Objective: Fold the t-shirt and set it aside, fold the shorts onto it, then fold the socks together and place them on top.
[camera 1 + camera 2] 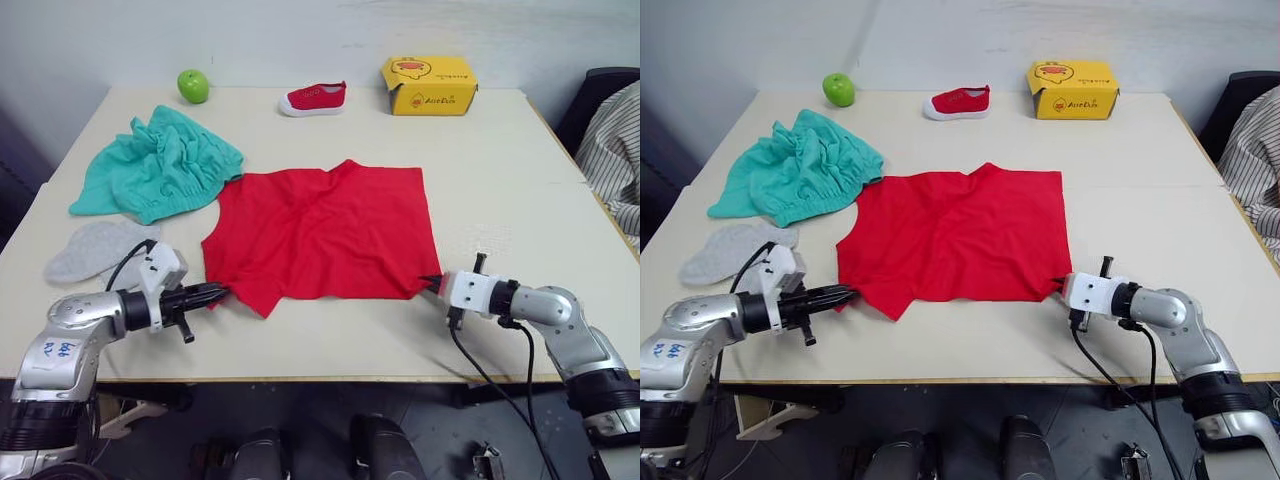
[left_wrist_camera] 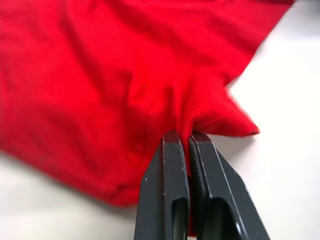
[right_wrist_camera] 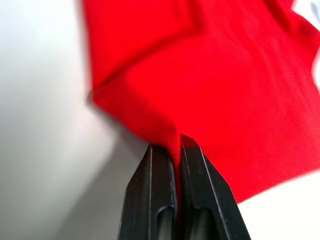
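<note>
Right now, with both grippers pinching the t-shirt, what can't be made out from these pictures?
- Socks: head views; one or two lying there, unclear.
- T-shirt: its collar band can't be made out; folds hide it.
- Yellow box: print too small to read.
- Striped cloth: cut off by the picture's edge.

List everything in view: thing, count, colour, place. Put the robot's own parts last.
t-shirt: one, bright red, lying in the middle of the table, pinched at both near corners.
shorts: one, teal-green, crumpled, left of the t-shirt.
socks: light grey, near the left edge, in front of the shorts; count unclear.
apple: one, green, far left of the table.
shoe: one, red with white sole, far middle.
box: one, yellow, far right.
table: one, cream.
striped cloth: white with dark stripes, beyond the table's right edge.
left gripper: black fingers, shut on the t-shirt's near left corner.
right gripper: shut on the near right corner.
</note>
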You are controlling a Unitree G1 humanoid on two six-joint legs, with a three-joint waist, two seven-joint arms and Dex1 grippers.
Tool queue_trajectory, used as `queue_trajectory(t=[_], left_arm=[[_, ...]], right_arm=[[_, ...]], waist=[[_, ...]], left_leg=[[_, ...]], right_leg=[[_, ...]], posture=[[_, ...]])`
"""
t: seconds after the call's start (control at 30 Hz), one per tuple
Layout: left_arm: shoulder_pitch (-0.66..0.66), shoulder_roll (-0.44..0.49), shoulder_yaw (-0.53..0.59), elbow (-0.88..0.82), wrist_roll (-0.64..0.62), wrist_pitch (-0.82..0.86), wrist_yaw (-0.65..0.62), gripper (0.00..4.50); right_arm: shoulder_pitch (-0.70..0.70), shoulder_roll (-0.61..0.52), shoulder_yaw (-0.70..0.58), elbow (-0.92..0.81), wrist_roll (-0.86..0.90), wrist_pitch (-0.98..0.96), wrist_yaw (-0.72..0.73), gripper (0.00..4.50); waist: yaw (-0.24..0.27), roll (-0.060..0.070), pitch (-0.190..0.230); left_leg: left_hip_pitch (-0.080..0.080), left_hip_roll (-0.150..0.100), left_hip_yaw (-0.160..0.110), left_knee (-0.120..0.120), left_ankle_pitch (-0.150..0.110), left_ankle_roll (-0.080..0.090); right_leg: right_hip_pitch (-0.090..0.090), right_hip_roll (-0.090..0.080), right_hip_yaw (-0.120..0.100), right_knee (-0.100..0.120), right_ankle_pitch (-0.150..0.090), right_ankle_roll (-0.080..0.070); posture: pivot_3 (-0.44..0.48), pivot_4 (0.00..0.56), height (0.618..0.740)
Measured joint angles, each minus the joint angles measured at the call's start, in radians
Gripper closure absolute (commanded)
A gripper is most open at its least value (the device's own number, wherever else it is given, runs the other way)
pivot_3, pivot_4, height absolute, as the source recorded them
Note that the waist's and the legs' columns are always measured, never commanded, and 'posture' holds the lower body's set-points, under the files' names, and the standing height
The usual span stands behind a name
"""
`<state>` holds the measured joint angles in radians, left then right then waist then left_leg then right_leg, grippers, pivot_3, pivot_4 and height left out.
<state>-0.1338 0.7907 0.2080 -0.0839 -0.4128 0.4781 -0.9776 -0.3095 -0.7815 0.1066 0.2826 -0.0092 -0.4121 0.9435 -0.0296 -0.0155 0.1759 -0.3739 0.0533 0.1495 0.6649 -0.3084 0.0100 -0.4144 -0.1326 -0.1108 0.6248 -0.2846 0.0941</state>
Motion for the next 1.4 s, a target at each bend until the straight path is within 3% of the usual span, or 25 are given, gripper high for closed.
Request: queue_trajectory(t=[0.27, 0.5, 0.63, 0.77, 0.83, 0.97, 1.03, 1.13, 1.23, 1.3, 1.4], left_arm=[[0.276, 0.154, 0.15, -0.132, -0.113, 0.111, -0.147, 4.5], [0.426, 0.205, 0.214, -0.186, -0.146, 0.132, -0.234, 4.5], [0.451, 0.241, 0.204, -0.186, -0.147, 0.136, -0.281, 4.5], [0.344, 0.252, 0.149, -0.173, -0.148, 0.142, -0.294, 4.5], [0.214, 0.232, 0.097, -0.123, -0.141, 0.13, -0.28, 4.5], [-0.333, 0.074, -0.006, 0.132, -0.056, -0.005, -0.124, 4.5], [-0.611, 0.013, -0.041, 0.354, 0.032, -0.121, -0.037, 4.5], [-0.886, -0.026, -0.08, 0.637, 0.146, -0.3, 0.057, 4.5], [-1.218, -0.098, -0.116, 1.014, 0.277, -0.545, 0.269, 4.5], [-1.391, -0.114, -0.102, 1.164, 0.303, -0.688, 0.382, 4.5], [-1.553, -0.092, -0.068, 1.25, 0.315, -0.878, 0.439, 4.5]], right_arm=[[0.269, -0.205, -0.15, -0.193, 0.327, 0.13, 0.287, 4.48], [0.429, -0.261, -0.242, -0.321, 0.436, 0.315, 0.357, 4.48], [0.496, -0.29, -0.267, -0.399, 0.49, 0.46, 0.38, 4.48], [0.47, -0.31, -0.278, -0.469, 0.536, 0.58, 0.384, 4.48], [0.366, -0.293, -0.272, -0.454, 0.541, 0.609, 0.368, 4.48], [-0.114, -0.213, -0.262, -0.217, 0.518, 0.606, 0.278, 4.48], [-0.395, -0.168, -0.237, -0.003, 0.43, 0.563, 0.206, 4.48], [-0.666, -0.116, -0.206, 0.279, 0.312, 0.456, 0.106, 4.48], [-0.98, -0.046, -0.175, 0.617, 0.172, 0.289, -0.1, 4.48], [-1.121, -0.031, -0.167, 0.74, 0.117, 0.17, -0.22, 4.48], [-1.241, -0.035, -0.174, 0.829, 0.063, 0.022, -0.338, 4.48]], waist=[[0.002, 0.002, 0.001], [0.005, 0.002, 0.001], [0.005, 0.003, 0.002], [0.006, 0.003, 0.002], [0.006, 0.004, 0.003], [0.013, 0.004, 0.006], [0.013, 0.003, 0.006], [0.007, 0.003, 0.006], [-0.002, 0.002, 0.008], [-0.005, 0.0, 0.009], [-0.021, 0.0, 0.009]], left_leg=[[0.001, 0.0, 0.0, 0.001, -0.006, 0.004], [0.002, 0.004, 0.0, 0.001, -0.009, 0.002], [0.002, 0.007, 0.0, 0.001, -0.011, -0.001], [0.002, 0.009, 0.0, 0.001, -0.012, 0.0], [0.002, 0.008, 0.0, 0.002, -0.011, 0.0], [-0.001, 0.007, 0.0, 0.004, -0.001, -0.002], [-0.004, 0.0, 0.002, 0.005, 0.001, -0.002], [-0.007, -0.001, 0.012, 0.001, 0.002, -0.004], [-0.036, -0.005, 0.016, 0.003, 0.003, 0.0], [-0.043, -0.006, 0.019, 0.002, 0.003, 0.0], [-0.046, -0.006, 0.019, -0.001, 0.001, 0.001]], right_leg=[[0.003, -0.002, -0.001, -0.006, 0.0, 0.0], [0.003, -0.002, -0.001, -0.006, -0.001, -0.002], [0.002, -0.001, -0.001, -0.006, -0.003, -0.005], [0.002, 0.001, -0.002, -0.005, -0.004, -0.006], [0.001, 0.001, -0.002, -0.004, -0.003, -0.006], [0.0, 0.004, -0.003, -0.004, 0.005, -0.006], [-0.003, 0.006, -0.003, -0.002, 0.006, -0.006], [-0.007, 0.006, -0.005, -0.001, 0.005, -0.005], [-0.036, 0.002, -0.005, 0.001, 0.007, -0.002], [-0.048, 0.0, -0.009, 0.002, 0.007, -0.001], [-0.051, -0.003, -0.024, 0.002, 0.007, -0.001]], posture=[[0.0, 0.15, 0.74], [0.0, 0.15, 0.74], [0.0, 0.15, 0.74], [0.0, 0.15, 0.74], [0.0, 0.15, 0.74], [0.0, 0.15, 0.74], [0.0, 0.15, 0.74], [0.0, 0.15, 0.74], [0.0, 0.15, 0.74], [0.0, 0.15, 0.74], [0.0, 0.15, 0.74]])
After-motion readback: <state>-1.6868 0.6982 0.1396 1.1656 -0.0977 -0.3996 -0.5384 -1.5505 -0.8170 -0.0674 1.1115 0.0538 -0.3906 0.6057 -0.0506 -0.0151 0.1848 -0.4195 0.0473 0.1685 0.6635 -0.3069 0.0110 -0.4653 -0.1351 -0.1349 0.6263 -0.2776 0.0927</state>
